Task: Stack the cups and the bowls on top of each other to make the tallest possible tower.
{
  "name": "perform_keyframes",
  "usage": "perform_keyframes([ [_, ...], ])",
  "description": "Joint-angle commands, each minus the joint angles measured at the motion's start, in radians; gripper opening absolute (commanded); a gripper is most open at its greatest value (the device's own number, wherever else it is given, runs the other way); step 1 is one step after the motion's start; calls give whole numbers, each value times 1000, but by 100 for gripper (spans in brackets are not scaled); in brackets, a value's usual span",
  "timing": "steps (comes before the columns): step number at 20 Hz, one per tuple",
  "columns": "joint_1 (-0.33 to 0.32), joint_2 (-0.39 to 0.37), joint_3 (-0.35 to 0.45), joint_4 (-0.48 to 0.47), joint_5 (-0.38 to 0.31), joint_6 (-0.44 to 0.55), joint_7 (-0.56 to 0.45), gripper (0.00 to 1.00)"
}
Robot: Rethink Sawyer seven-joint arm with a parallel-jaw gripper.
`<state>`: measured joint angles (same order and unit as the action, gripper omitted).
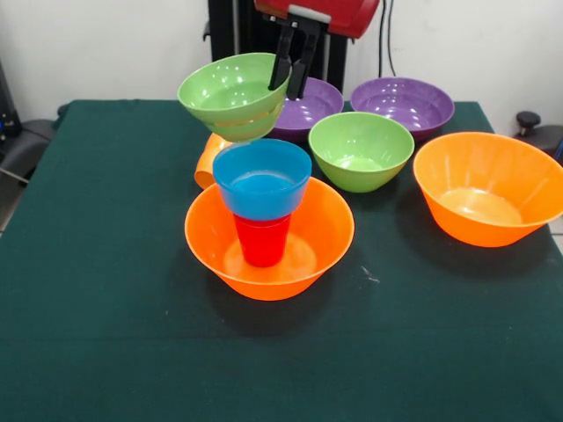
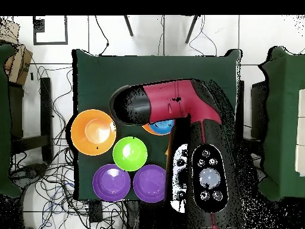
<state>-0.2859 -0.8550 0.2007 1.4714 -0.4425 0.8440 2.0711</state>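
A: What's the setting?
B: A dark green cloth table (image 1: 106, 290) against a white wall. The black gripper (image 1: 293, 83) is clamped on the rim of a glossy green plastic bowl (image 1: 230, 93), held tilted in the air.
A: And the tower?
B: Just below the gripper: a large orange plastic bowl (image 1: 325, 230) holding an upright red plastic cup (image 1: 262, 239), capped by a small blue bowl (image 1: 261, 178).
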Motion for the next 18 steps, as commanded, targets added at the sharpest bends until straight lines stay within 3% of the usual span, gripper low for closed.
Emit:
perform_keyframes([
  [1, 24, 41, 22, -52, -21, 108, -49, 0],
  [18, 54, 25, 1, -46, -15, 124, -27, 0],
])
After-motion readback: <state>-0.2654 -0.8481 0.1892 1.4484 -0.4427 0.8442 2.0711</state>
